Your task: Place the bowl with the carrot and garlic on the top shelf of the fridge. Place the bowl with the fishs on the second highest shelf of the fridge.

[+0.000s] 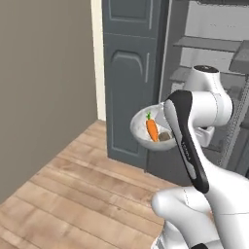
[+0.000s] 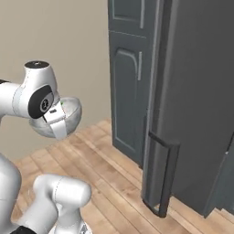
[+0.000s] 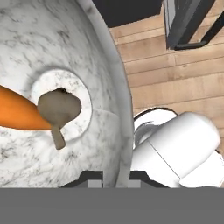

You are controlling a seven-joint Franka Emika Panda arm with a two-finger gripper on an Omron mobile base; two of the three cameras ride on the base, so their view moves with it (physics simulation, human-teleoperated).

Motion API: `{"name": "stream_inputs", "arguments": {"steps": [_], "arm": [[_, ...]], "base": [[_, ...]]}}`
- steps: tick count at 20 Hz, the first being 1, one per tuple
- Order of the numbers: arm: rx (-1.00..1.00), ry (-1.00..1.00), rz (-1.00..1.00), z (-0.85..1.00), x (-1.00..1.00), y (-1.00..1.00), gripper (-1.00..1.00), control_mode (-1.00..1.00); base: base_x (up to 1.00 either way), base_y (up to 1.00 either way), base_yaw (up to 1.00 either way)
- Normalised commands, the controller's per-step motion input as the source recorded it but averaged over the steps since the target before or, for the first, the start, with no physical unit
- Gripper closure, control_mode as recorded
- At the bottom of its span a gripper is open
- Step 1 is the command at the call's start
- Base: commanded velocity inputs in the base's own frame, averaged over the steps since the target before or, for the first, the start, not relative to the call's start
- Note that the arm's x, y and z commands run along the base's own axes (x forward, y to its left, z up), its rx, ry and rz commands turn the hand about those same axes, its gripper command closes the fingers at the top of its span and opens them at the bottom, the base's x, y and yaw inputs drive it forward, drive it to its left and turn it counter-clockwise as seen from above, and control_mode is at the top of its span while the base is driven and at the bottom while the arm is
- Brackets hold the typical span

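Note:
The pale grey-white marbled bowl (image 1: 141,127) hangs in the air in front of the fridge (image 1: 131,73). The carrot (image 1: 152,129) and the garlic (image 1: 164,136) lie inside it. In the hand view the garlic (image 3: 59,107) sits on the bowl's bottom against the carrot (image 3: 17,114). My gripper (image 3: 116,177) is shut on the bowl's rim (image 3: 124,131), one finger inside and one outside. From the right, the hand (image 2: 57,122) covers part of the bowl (image 2: 71,114). Grey shelves show in the open fridge, the upper one (image 1: 206,44) above the bowl's height. The orange bowl with the fishs is out of view.
An open dark fridge door (image 2: 196,91) with a bar handle (image 2: 165,176) stands to the right. A beige wall (image 1: 44,87) runs along the left. Wooden floor (image 1: 87,189) lies below. My own arm (image 1: 187,141) crosses in front of the fridge interior.

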Motion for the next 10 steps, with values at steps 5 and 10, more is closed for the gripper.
{"name": "stream_inputs", "arguments": {"steps": [5, 10], "arm": [[0.0, 0.0, 0.0, 0.0, 0.0, 0.0, 1.0, 1.0], [0.0, 0.0, 0.0, 0.0, 0.0, 0.0, 1.0, 1.0]], "base": [[1.0, 0.0, -0.46], [1.0, 0.06, -0.56]]}}
